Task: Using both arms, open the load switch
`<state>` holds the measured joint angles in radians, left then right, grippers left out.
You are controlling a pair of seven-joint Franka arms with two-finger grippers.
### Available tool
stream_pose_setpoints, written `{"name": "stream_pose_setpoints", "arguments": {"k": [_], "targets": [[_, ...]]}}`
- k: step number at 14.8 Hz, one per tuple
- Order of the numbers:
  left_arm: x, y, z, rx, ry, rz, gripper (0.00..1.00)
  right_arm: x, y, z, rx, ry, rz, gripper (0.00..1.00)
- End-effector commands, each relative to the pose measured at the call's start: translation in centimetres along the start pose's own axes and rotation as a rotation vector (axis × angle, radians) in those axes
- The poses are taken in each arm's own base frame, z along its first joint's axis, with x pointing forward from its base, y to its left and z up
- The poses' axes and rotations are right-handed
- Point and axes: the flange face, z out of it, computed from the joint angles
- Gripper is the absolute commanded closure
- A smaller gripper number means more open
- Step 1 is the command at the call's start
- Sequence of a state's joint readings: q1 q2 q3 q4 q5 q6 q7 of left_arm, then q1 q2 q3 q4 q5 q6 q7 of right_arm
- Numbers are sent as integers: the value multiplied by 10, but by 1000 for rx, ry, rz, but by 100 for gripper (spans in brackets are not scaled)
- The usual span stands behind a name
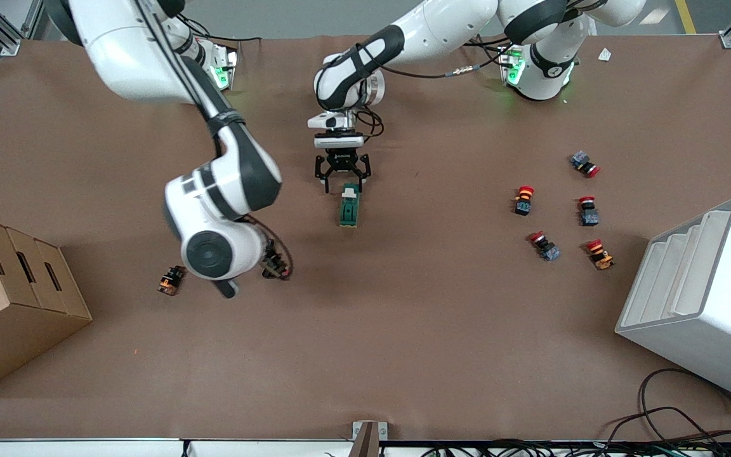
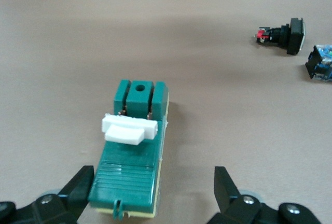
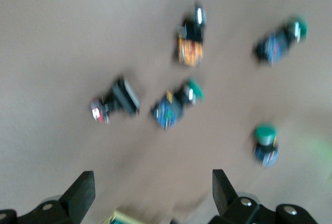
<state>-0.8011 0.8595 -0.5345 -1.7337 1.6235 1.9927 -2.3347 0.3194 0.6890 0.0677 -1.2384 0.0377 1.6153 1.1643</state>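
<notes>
The load switch (image 1: 349,206) lies flat on the brown worktop (image 1: 403,330), near its middle, with the white tab (image 2: 128,129) across its top. The left gripper (image 1: 342,184) is low over the end of the switch that is farther from the front camera; its fingers (image 2: 79,182) are wide open on both sides of the block and hold nothing. The right gripper (image 3: 150,193) is over a group of push buttons (image 3: 174,105) toward the right arm's end, its fingers spread and empty.

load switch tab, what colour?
White, on the dark green load switch; the tab shows best in the left wrist view.
</notes>
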Motion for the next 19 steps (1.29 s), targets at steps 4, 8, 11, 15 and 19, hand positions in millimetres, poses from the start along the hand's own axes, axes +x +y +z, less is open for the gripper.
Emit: {"name": "stream_pose_setpoints", "arguments": {"k": [4, 8, 11, 15, 19], "targets": [[77, 15, -56, 38, -94, -17, 0, 116, 86, -60, 86, 91, -368, 0], [175, -4, -63, 103, -155, -53, 0, 156, 142, -103, 86, 180, -577, 0], [266, -30, -57, 139, -237, -91, 0, 166, 184, -144, 81, 249, -711, 0], [389, -85, -41, 139, -363, -154, 0, 168, 236, -192, 94, 315, -721, 0], [476, -168, -37, 104, -476, -93, 0, 168, 241, -195, 79, 318, -712, 0]]}}
